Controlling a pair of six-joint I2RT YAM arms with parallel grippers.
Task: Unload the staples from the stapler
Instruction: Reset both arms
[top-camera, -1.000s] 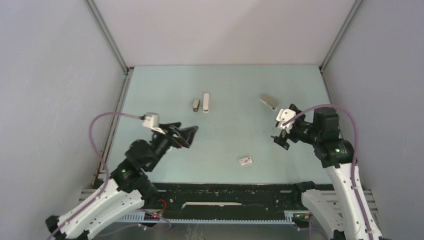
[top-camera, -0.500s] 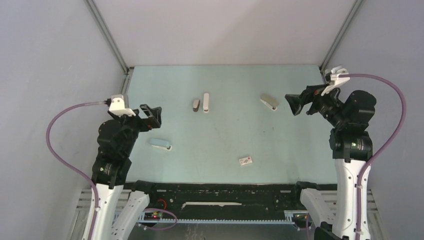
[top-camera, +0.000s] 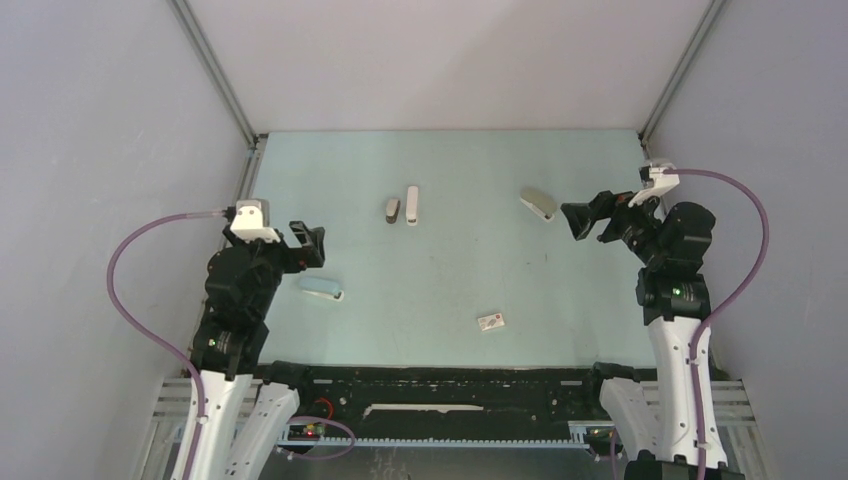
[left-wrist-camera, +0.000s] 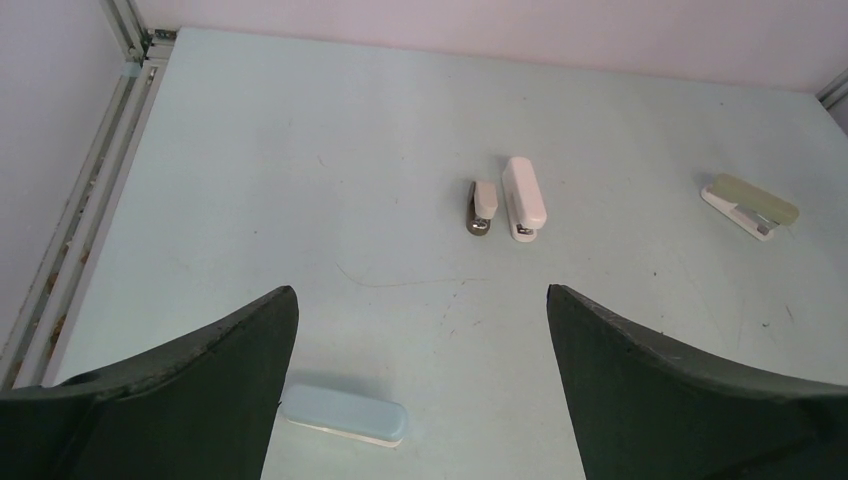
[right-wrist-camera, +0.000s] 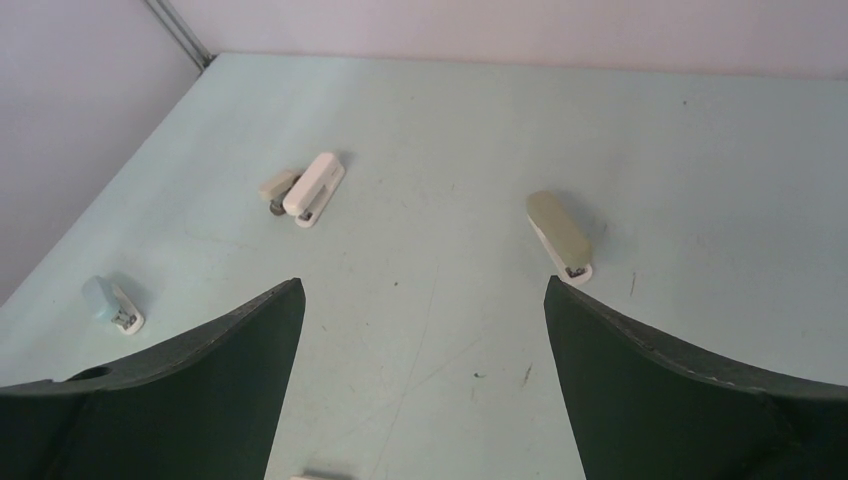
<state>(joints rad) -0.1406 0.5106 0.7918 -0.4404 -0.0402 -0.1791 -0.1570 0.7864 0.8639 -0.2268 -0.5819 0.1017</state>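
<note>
Stapler (top-camera: 538, 204): we find it on the far right part of the table (top-camera: 450, 160), lying slantwise on its base. Nothing touches it.
Right gripper (top-camera: 574, 222): we see its fingers spread wide and holding nothing. It is nearest the stapler and clear of it.
Left gripper (top-camera: 312, 246): we see its fingers likewise spread wide and holding nothing, at the left side of the table.
Light-blue stapler (top-camera: 321, 289): it lies flat, just beside the left gripper in our overhead view.
Small beige stapler (top-camera: 392, 209): it lies side by side with the slim white stapler (top-camera: 411, 205), far centre, well apart from both grippers.
White box (top-camera: 491, 321): we see it near the front edge, right of centre.
</note>
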